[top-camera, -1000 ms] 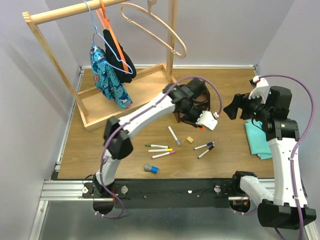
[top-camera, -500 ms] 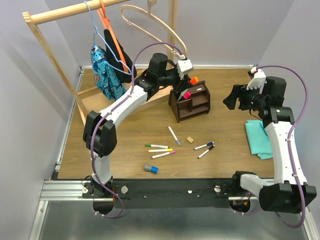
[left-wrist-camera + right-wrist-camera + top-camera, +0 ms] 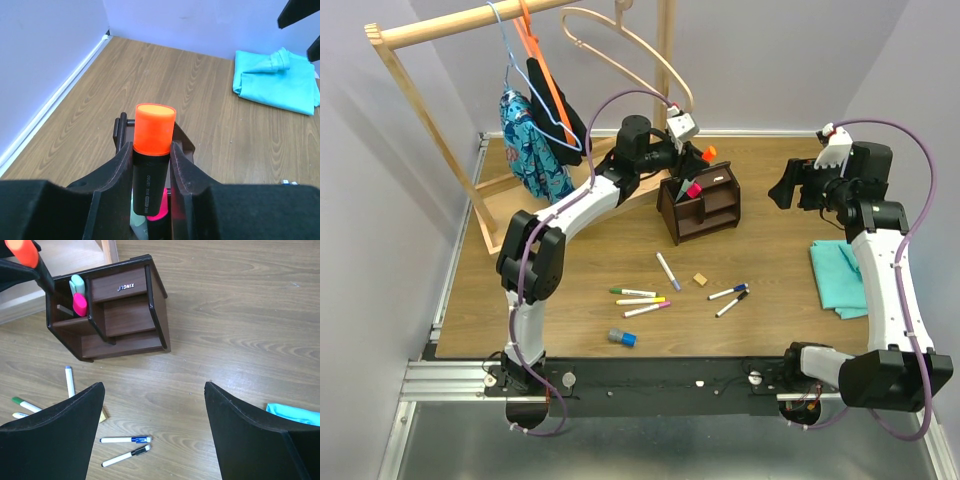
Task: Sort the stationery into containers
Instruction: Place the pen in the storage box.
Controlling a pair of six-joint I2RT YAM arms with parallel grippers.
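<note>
Wood table (image 3: 580,260); orange highlighter (image 3: 152,145) clamped between left fingers (image 3: 112,185), above organiser (image 3: 715,212).

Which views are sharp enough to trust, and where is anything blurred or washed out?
Top external: even light, soft shadows, the loose markers crisp. Left wrist: the orange highlighter is sharp, its cap top slightly washed out; the left jaws are dark and soft. Right wrist: the organiser is sharp, its lettering legible; the right jaws are featureless black.
</note>
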